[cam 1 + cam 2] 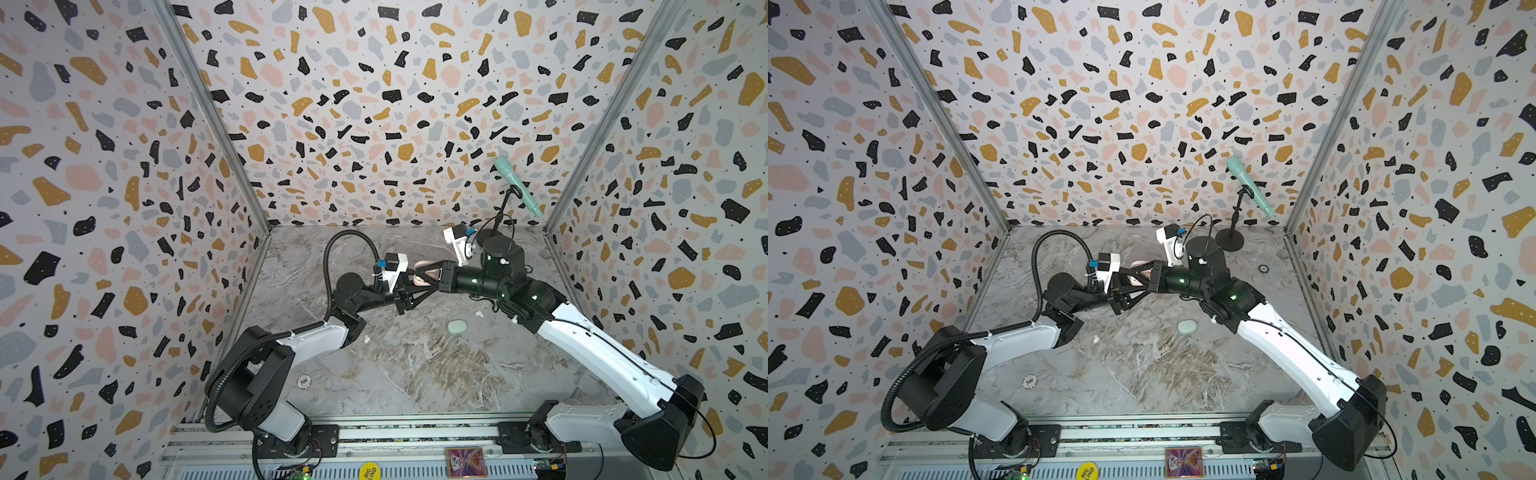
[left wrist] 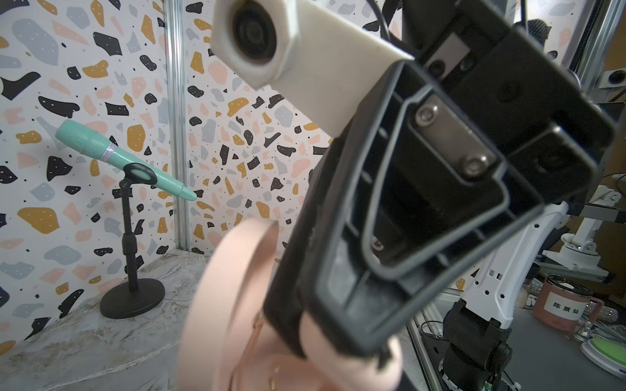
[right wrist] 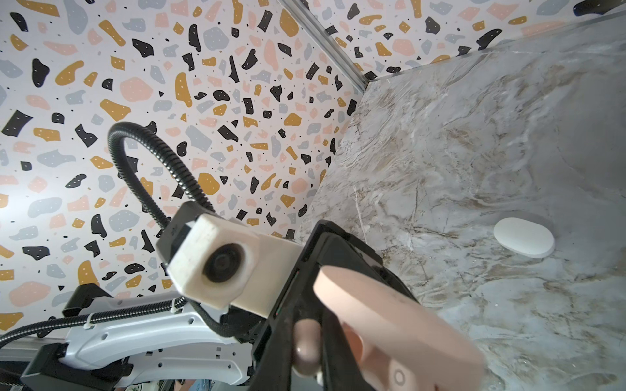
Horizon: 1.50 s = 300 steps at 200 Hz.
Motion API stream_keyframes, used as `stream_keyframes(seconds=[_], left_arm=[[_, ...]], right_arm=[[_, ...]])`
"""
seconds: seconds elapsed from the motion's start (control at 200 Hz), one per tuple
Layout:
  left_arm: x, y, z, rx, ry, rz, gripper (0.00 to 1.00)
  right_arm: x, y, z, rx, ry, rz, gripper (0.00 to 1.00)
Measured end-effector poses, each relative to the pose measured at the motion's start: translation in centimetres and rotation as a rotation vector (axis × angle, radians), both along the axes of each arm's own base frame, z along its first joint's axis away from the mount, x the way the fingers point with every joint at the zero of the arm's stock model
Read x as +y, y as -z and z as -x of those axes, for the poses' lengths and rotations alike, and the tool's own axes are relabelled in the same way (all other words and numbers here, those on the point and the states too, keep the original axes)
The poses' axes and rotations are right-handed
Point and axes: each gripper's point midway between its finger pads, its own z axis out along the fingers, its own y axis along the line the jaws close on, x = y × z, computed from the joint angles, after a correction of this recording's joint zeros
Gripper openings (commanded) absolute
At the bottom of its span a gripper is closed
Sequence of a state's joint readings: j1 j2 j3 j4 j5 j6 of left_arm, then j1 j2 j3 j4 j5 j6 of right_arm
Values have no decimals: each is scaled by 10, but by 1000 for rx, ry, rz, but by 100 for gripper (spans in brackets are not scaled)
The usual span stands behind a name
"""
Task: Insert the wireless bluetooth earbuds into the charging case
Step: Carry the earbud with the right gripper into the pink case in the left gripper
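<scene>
**A:** While both arms hang above the grey marbled tabletop (image 1: 415, 374), where is the earbud?

**B:** It is pinched in the right claw (image 1: 420, 274), whose jaws are closed tight on the tiny pale pink bean-shaped earbud (image 3: 306, 347). The left claw (image 1: 422, 289) is likewise clamped, gripping the rounded pale pink plastic charging case (image 3: 389, 321). The case's lid is swung up, and it sits just beside that bud.

**A:** So seating it is the step in hand?

**B:** I judge so. Hold the case level and steady, line the bud up with an empty socket and ease it in slowly. Let go only once it sits flush.

**A:** Risks?

**B:** A slip would drop it to the table, near the mint green pebble-shaped case (image 1: 457, 327) and the loose white earbuds (image 1: 367, 339). I cannot tell which socket is free, because the fingers hide them.
</scene>
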<state>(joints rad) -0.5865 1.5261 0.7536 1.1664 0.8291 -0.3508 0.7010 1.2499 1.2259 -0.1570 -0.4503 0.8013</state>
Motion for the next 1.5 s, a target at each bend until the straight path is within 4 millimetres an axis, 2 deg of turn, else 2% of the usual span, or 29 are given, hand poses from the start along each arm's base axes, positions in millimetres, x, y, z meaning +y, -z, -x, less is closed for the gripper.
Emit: stream_keyframes(seconds=[0.275,0.896,1.206,1.502], left_arm=[[-2,4,1,17,4,-12,27],[-2,1,4,-3,5,-16,27],[-2,-2,6,-23,2,-17,27],[-3,5,4,-1,0,-41,26]], right_arm=[[2,6,-2,11,5,-24,16],[1,5,-1,27,19,-49,16],[-6,4,4,35,34,-37,25],[-9,10,3,48,53,-15,32]])
